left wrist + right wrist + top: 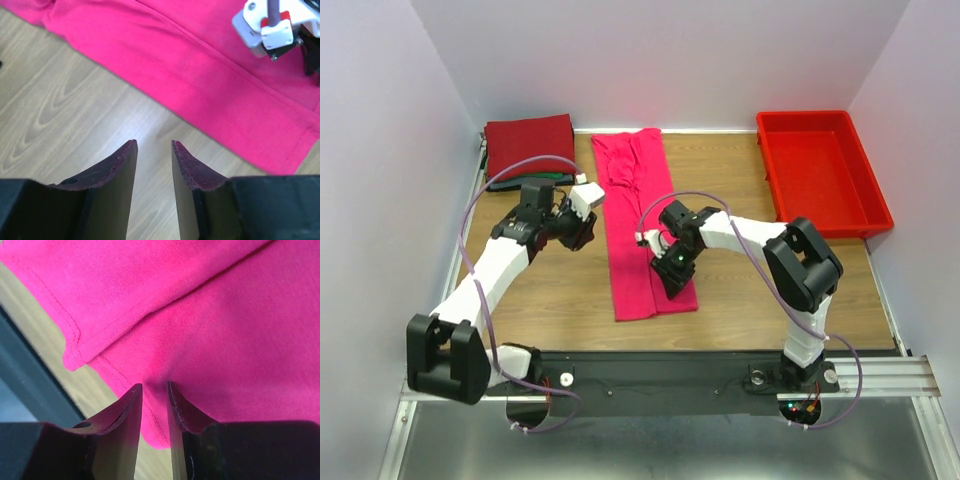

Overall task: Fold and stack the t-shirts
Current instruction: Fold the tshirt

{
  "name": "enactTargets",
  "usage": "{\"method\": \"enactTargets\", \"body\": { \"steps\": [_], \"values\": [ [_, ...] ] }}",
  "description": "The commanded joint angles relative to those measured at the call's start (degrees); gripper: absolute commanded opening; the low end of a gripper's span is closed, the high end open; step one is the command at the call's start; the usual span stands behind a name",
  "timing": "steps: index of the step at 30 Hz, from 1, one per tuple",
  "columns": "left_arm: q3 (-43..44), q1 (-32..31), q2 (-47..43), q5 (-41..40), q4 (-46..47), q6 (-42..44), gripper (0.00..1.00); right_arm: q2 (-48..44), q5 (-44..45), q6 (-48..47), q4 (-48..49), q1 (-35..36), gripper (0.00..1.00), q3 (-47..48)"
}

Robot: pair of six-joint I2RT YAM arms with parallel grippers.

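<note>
1 pink t-shirt point(640, 225), long strip mid-counter point(740, 290) | 1 folded stack point(528, 145), dark red topmost, far-left | 1 red bin point(820, 170), far-right | left pincer point(154, 150) narrow, empty, beside the shirt | right pincer point(154, 387) slightly open at its near end

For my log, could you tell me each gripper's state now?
Left gripper: open, empty.
Right gripper: on the pink t-shirt; grip cannot be told.

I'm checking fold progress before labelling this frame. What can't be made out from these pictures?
Top view: the dark red tee covers whatever lies under it; only thin edges show.
Right wrist view: whether the right gripper pinches the pink shirt or hovers; its fingers hide the contact.
Left wrist view: the frame edges cut off the pink shirt's ends.
</note>
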Motion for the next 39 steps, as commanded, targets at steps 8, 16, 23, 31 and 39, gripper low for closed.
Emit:
{"method": "enactTargets", "body": {
  "steps": [8, 16, 23, 31, 39],
  "values": [
    [-10.1, -2.1, -18.0, 7.7, -15.1, 28.7, 0.52, -14.3, 3.7, -5.1, 1.6, 3.4, 0.49, -4.7],
    [-15.4, -19.2, -22.9, 4.7, -15.7, 35.0, 0.62, -29.2, 4.0, -25.1, 3.1, 3.6, 0.65, -17.7],
    [-19.9, -41.8, -18.6, -3.8, -5.6, 22.0, 0.57, -31.0, 7.5, -30.6, 13.7, 9.2, 0.64, -26.7],
    [-25.0, -50.6, -14.5, -13.7, 4.2, 16.3, 0.55, -28.4, 11.3, -29.2, 21.2, 11.3, 0.58, -30.0],
    [-27.0, -50.6, -9.8, -17.4, 7.0, 16.3, 0.53, -31.6, 12.8, -29.8, 22.3, 11.3, 0.53, -34.0]
  ]
}}
